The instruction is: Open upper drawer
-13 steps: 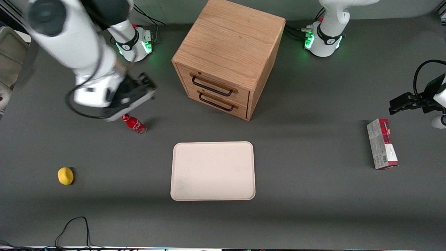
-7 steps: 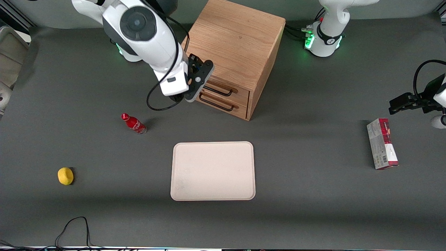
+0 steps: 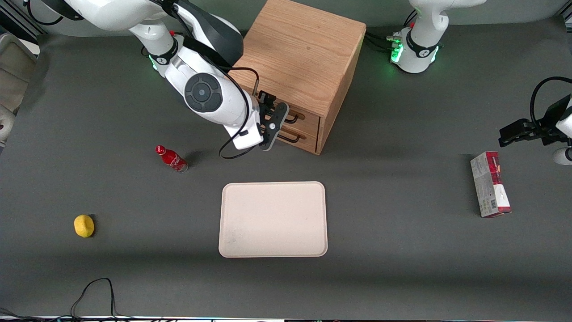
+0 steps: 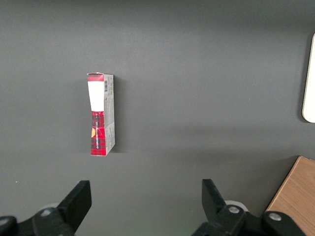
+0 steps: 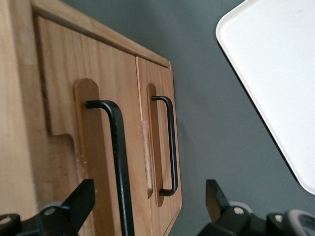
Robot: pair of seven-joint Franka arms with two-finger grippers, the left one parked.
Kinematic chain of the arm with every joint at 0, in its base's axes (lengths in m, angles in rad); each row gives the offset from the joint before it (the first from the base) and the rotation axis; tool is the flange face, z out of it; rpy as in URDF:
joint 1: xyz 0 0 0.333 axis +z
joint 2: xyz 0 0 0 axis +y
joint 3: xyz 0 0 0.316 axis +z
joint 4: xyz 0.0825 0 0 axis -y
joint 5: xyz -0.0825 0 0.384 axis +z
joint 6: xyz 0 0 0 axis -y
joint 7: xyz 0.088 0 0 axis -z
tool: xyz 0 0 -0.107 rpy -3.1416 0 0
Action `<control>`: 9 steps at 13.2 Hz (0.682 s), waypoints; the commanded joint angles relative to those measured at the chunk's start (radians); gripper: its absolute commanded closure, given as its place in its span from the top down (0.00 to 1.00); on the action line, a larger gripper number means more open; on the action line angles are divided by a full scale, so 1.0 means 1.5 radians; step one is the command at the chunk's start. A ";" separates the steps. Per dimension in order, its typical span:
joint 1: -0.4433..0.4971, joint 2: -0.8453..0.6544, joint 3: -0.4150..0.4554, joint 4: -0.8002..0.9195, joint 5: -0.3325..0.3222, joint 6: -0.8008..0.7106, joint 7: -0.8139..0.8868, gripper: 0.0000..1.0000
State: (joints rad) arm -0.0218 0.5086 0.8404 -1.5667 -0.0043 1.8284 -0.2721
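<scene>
The wooden cabinet (image 3: 304, 49) stands at the back of the table with both drawers shut. The upper drawer (image 3: 309, 117) shows in the right wrist view (image 5: 59, 88) with its black bar handle (image 5: 118, 157). The lower drawer (image 3: 306, 139) and its handle (image 5: 171, 142) lie nearer the cabinet's base. My right gripper (image 3: 278, 117) hangs close in front of the drawer fronts and hides most of both handles in the front view. In the right wrist view the gripper (image 5: 147, 206) is open and empty, with the upper handle's bar between its spread fingers, apart from both.
A beige tray (image 3: 272, 219) lies nearer the front camera than the cabinet and shows in the right wrist view (image 5: 275, 73). A red bottle (image 3: 172, 158) and a yellow fruit (image 3: 84, 225) lie toward the working arm's end. A red and white box (image 3: 490, 184) lies toward the parked arm's end.
My right arm has swung from above the red bottle to the front of the cabinet, then slid along the drawer fronts. Both drawers stay shut.
</scene>
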 commanded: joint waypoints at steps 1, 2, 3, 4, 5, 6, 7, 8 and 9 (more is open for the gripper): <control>-0.015 -0.011 0.006 -0.035 0.016 0.024 -0.028 1.00; -0.016 -0.011 0.005 -0.043 0.016 0.025 -0.031 1.00; -0.017 -0.011 0.004 -0.050 0.016 0.031 -0.036 1.00; -0.017 -0.011 0.002 -0.062 0.015 0.041 -0.040 1.00; -0.018 -0.011 0.001 -0.074 0.014 0.057 -0.041 1.00; -0.019 -0.009 0.000 -0.076 0.011 0.066 -0.041 1.00; -0.020 0.000 0.000 -0.074 0.004 0.072 -0.043 1.00; -0.021 0.004 -0.008 -0.071 -0.005 0.079 -0.051 1.00; -0.020 0.005 -0.019 -0.064 -0.018 0.082 -0.051 1.00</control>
State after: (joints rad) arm -0.0398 0.5102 0.8308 -1.6669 -0.0051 1.9217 -0.3138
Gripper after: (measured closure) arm 0.000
